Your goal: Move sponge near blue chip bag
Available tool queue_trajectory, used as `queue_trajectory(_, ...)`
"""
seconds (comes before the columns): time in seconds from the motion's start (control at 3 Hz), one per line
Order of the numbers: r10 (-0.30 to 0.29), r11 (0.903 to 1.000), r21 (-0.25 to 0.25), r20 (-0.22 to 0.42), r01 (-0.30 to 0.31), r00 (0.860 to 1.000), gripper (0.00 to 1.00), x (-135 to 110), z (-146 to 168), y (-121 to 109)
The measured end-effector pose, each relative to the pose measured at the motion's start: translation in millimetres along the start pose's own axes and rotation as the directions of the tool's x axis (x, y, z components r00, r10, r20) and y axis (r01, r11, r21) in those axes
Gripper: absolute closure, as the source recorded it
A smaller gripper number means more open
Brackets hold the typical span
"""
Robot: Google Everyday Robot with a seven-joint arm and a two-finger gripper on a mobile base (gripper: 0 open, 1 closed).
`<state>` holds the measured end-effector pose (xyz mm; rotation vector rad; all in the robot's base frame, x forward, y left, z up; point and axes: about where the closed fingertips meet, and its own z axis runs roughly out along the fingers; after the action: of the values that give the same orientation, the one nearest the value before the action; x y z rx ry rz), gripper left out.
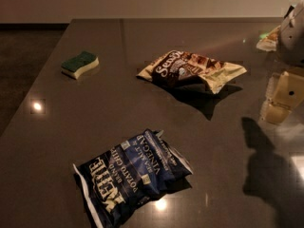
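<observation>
Across a dark, glossy table [57, 141] that fills most of the view, spots of lamp light glint on the surface; a pale wall [142, 1] runs behind it and a dark floor [23, 51] shows past its left edge. Near the front edge lies the blue chip bag [133, 175], crinkled and flat, its white lettering running slantwise. Farther back, about mid-table, a brown-and-cream chip bag [190, 70] lies crumpled and casts a shadow toward the front. At the right edge the gripper [283, 99], cream-coloured, hangs well above the table below the grey arm [293, 30]; whether its jaws are wide or narrow I cannot tell, and nothing is seen held. Its shadow [266, 170] falls on the table at front right. Behind the arm a small pale packet [269, 38] is partly hidden. The sponge [80, 64], green top up, rests at the far left of the table, well apart from the blue chip bag, with bare table between them. The brown-and-cream chip bag lies between the gripper and the sponge.
</observation>
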<state>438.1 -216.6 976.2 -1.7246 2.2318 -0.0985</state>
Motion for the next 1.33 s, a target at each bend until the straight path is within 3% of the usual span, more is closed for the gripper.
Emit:
queue_trajectory(0.67, -0.004, 1.0000, -0.005, -0.004, 0.004, 1.000, 0.00, -6, 3, -6)
queue_trajectory(1.33, 0.027, 0.9995, 0.013, 0.091, -0.028, 0.995, 0.00, -46, 27, -58)
